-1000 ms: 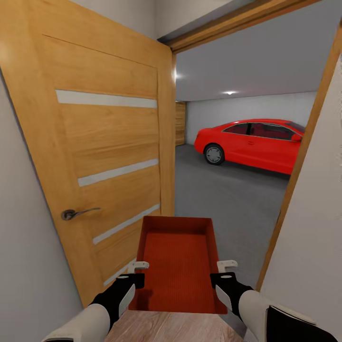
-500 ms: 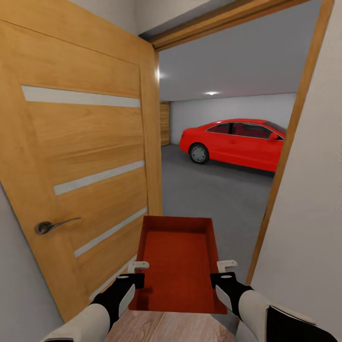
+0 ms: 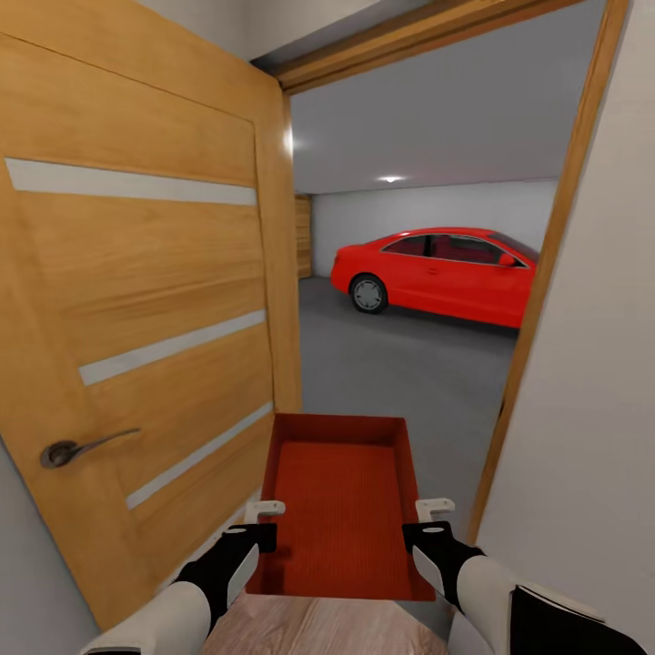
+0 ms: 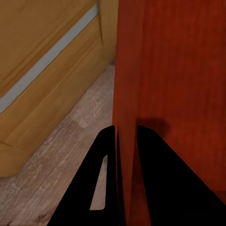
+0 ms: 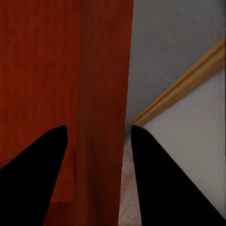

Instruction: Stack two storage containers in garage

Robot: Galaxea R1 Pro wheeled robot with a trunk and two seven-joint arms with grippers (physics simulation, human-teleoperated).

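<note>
One orange-red storage container (image 3: 341,500) is held level in front of me, open top up and empty, at the doorway to the garage. My left gripper (image 3: 263,523) is shut on its left wall, and the left wrist view shows the two black fingers (image 4: 106,146) pinching that container wall (image 4: 127,70). On the opposite side my right gripper (image 3: 428,518) holds the right wall, its fingers (image 5: 56,141) straddling the container rim (image 5: 103,84). The garage's dark grey concrete floor (image 3: 400,373) lies beyond the threshold.
An open wooden door (image 3: 136,300) with a metal handle (image 3: 77,446) stands close on the left. The wooden door jamb (image 3: 537,300) and a white wall are close on the right. A red car (image 3: 437,273) is parked at the garage's far right. Light wood planks (image 3: 318,628) are underfoot.
The whole picture has shifted: the door, jamb and car sit further left, so the camera has moved. The container and both grippers keep the same place in the view.
</note>
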